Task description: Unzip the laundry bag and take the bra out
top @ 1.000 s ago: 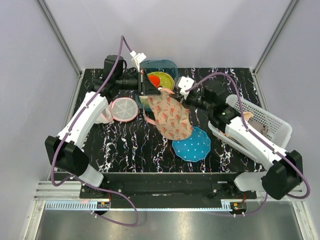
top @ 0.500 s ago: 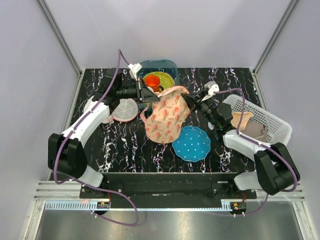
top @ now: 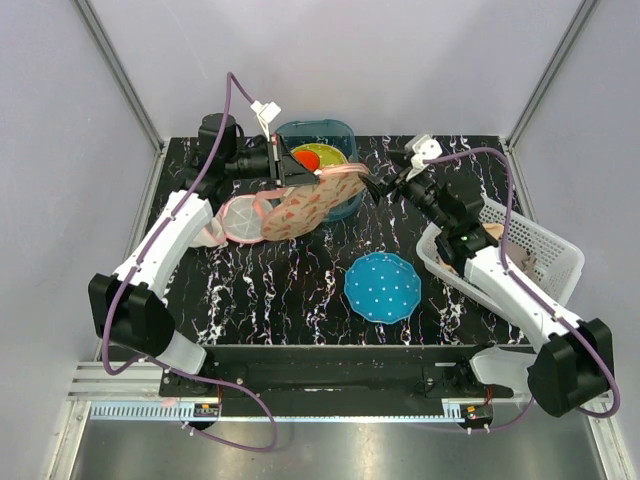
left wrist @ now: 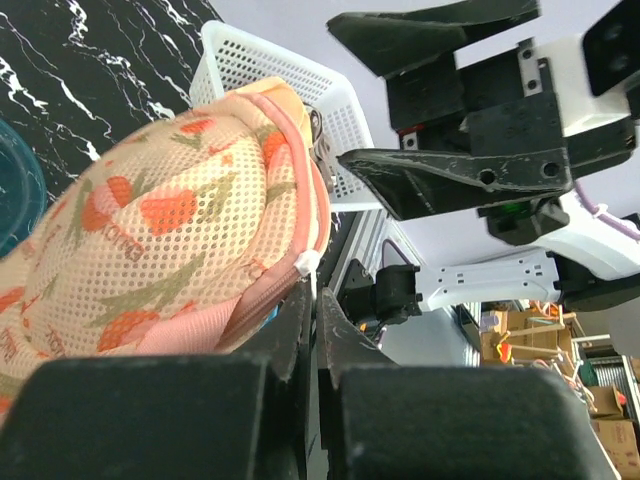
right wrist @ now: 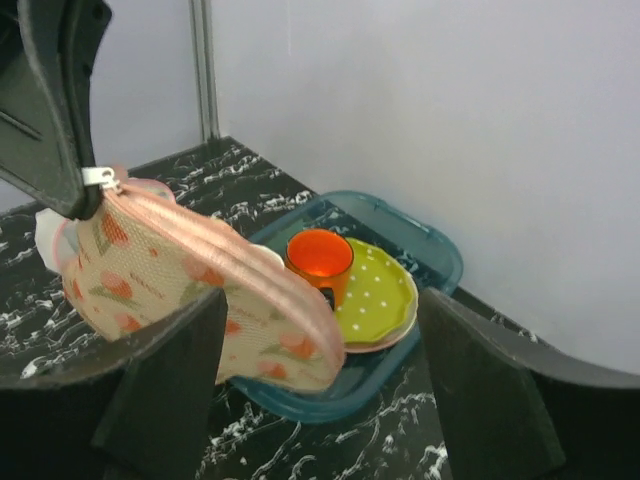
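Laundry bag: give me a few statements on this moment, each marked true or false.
1. The left gripper is shut on the pink edging of the peach printed fabric laundry bag. True.
2. The right gripper is clamped on the bag. False: its jaws stand wide open.
3. The bag lies on the blue dotted plate. False: it hangs from the left gripper by the teal tray, apart from that plate.
4. An orange cup stands in the teal tray with a yellow-green dotted plate. True.
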Robot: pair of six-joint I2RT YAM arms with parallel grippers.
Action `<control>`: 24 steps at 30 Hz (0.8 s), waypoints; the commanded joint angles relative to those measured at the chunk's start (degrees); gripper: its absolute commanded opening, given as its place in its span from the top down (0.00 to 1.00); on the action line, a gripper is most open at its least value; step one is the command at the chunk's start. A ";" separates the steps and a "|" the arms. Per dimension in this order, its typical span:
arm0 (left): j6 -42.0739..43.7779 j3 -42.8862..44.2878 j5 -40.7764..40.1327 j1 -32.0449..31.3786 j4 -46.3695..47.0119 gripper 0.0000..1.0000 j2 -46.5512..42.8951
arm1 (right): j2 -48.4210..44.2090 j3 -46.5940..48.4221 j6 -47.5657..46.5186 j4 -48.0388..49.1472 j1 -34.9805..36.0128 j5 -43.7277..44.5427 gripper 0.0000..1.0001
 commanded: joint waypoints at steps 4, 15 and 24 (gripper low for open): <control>4.39 0.78 3.69 -0.24 0.26 1.00 0.29 | -0.40 13.25 -19.86 -31.57 0.40 -7.38 0.11; 4.57 -2.38 2.46 -2.08 0.26 1.00 1.26 | 4.62 22.67 -26.65 -47.36 5.15 -11.77 0.03; 5.01 -2.38 1.24 -2.78 -0.36 1.00 2.40 | 1.99 23.38 -27.27 -45.60 5.23 -6.50 0.03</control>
